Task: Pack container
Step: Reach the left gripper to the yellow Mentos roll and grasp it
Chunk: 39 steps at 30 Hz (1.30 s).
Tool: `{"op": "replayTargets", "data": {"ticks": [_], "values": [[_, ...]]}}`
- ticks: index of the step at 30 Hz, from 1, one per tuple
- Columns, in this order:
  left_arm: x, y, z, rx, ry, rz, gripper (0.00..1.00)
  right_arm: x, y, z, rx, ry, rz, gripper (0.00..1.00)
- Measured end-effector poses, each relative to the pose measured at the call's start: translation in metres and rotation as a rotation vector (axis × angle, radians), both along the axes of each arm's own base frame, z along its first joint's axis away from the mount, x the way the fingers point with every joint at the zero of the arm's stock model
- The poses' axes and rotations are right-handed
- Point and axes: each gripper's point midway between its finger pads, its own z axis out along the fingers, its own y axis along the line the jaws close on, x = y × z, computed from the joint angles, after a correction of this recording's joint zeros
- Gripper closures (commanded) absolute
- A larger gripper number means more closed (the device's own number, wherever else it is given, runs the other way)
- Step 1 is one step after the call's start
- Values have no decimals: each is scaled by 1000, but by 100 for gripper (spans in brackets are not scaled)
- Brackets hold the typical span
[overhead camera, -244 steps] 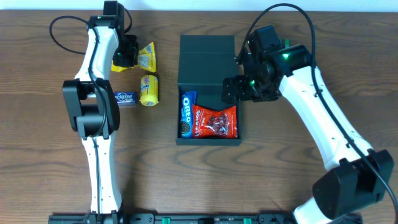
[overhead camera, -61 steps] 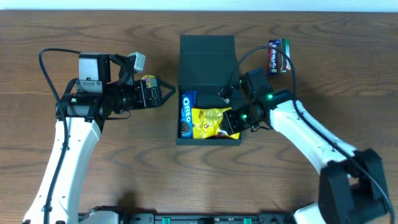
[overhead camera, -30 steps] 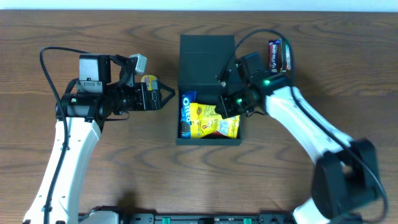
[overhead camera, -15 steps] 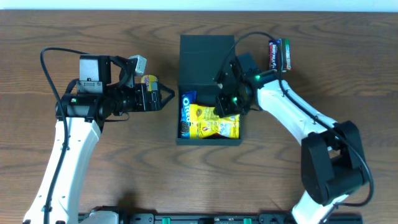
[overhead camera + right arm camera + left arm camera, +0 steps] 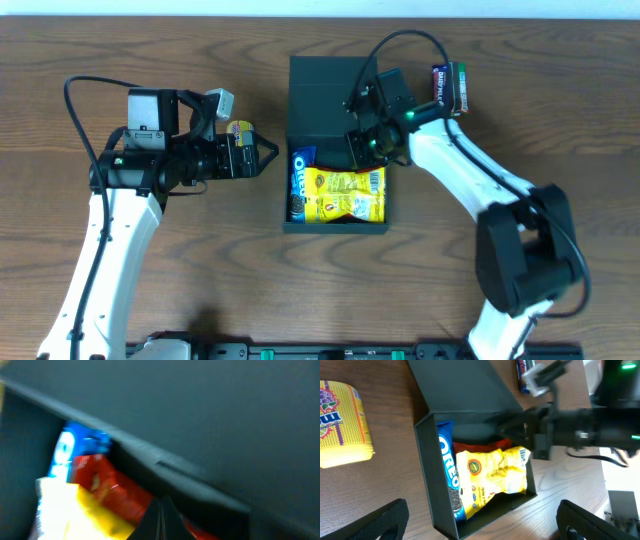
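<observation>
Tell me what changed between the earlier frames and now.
The yellow bag, earlier left of the box, now lies inside it over the red packet. The left gripper let it go and the right one drew back toward the lid. Lately the left gripper, cookie pack and candy bar stayed put.

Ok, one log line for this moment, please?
container open | holds Oreo pack, yellow packet over red packet | left gripper open beside yellow tube | right gripper shut, inside container rear

on the wooden table point(image 5: 560, 120) we note a yellow tube point(image 5: 239, 129) at left and a dark bar point(image 5: 447, 88) at upper right. inside the container point(image 5: 333, 85): oreo pack point(image 5: 298, 184) along the left wall, yellow bag point(image 5: 346, 193) beside it, lying over a red packet point(image 5: 503, 443).
</observation>
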Motion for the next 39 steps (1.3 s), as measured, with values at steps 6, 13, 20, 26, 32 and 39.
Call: {"op": "replayTargets", "data": {"ticks": [6,13,20,26,32,39], "values": [[0,1,-1,6,2,4,5,1,-7,-28,-57,34,-14,99],[0,1,-1,6,3,4,5,-21,-11,-37,-105,108,33,99],[1,3,-2,19,2,13,5,-31,-4,-37,-120,122,90,99],[-16,20,-26,125,121,68,5,-9,7,-14,-90,52,92,99],[-22,29,-45,183,181,92,82,-3,11,-9,-76,28,93,99],[-44,27,-105,182,292,83,94,-1,12,-9,-72,20,93,99]]}}
